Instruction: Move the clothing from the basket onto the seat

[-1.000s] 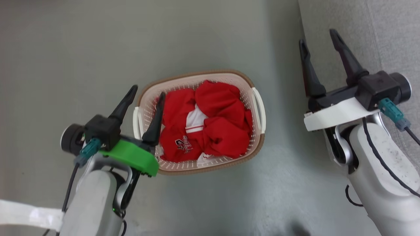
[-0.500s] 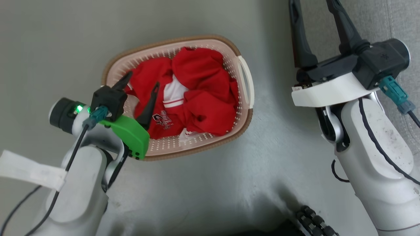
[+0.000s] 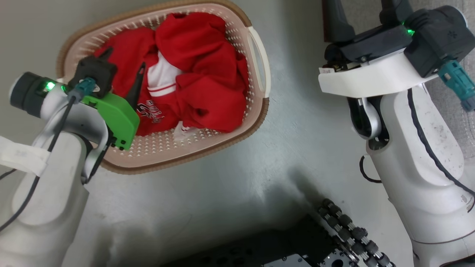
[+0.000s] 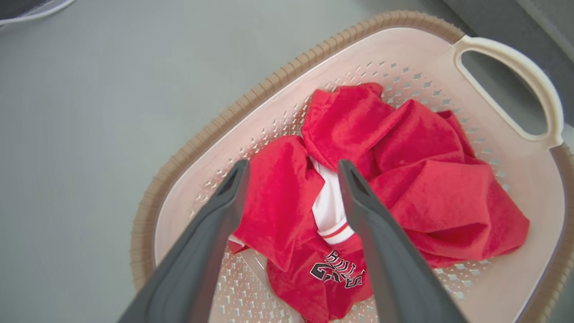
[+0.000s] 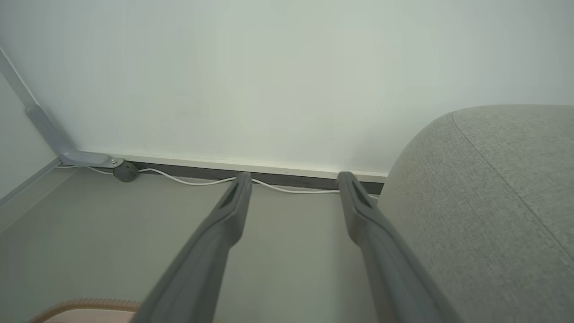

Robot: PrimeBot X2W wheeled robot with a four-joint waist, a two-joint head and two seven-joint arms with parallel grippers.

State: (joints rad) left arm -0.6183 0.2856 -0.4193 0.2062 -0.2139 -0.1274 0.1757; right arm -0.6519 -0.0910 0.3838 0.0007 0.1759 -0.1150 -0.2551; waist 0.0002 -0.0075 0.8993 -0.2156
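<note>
Grey floor (image 3: 222,193), pale wall (image 5: 269,67)

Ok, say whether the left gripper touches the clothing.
Cannot tell: in the left wrist view the left gripper overlaps the clothing; neither gap nor contact shows.

White forearms (image 3: 400,174) carry black cables (image 3: 412,115) and teal plugs (image 3: 456,76); green bracket (image 3: 115,115) on left claw (image 4: 292,163), white on right claw (image 5: 293,176).

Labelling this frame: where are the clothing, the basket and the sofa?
clothing (image 4: 417,179): left wrist view, red fold.
basket (image 3: 178,160): head view, brown near rim.
sofa (image 5: 493,202): right wrist view, rounded grey corner.
</note>
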